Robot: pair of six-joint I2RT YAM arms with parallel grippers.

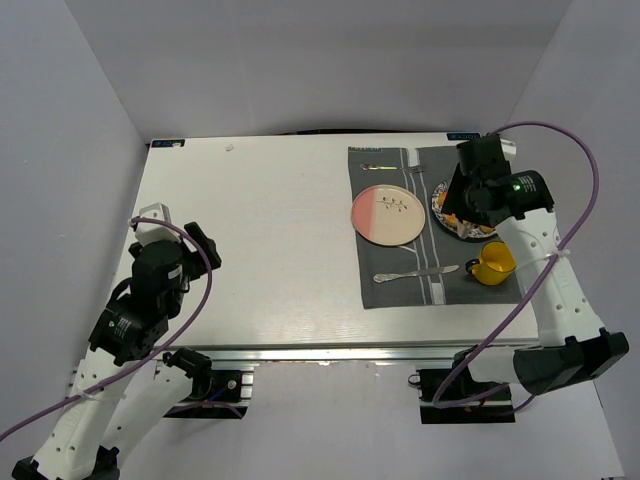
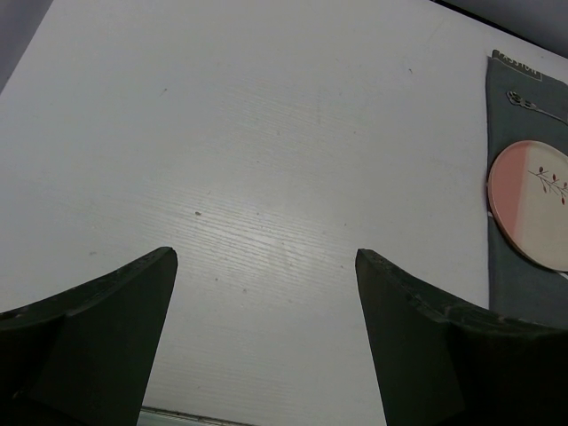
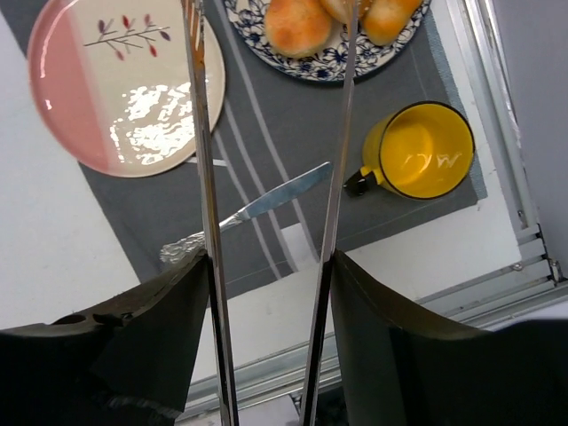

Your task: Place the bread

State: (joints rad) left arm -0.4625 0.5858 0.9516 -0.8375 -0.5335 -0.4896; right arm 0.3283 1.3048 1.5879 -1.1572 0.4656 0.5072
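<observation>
Golden bread buns (image 3: 297,25) lie on a blue-patterned plate (image 3: 324,67) at the top of the right wrist view. My right gripper (image 3: 269,262) is part open, holding a pair of metal tongs (image 3: 202,133). The two thin arms of the tongs run up to that plate. One bun (image 3: 342,7) sits between the arms at the frame's edge, mostly cut off, and I cannot tell if they touch it. The pink plate (image 3: 124,84) lies bare to the left. From above, the right gripper (image 1: 470,195) hangs over the patterned plate (image 1: 447,222). My left gripper (image 2: 266,253) is open over bare table.
A grey placemat (image 1: 400,290) holds the pink plate (image 1: 387,215), a knife (image 3: 266,204) and cutlery (image 1: 378,165) at its far edge. A yellow cup (image 3: 417,151) stands right of the knife, near the table's front edge. The left gripper (image 1: 165,225) stays at the table's left side.
</observation>
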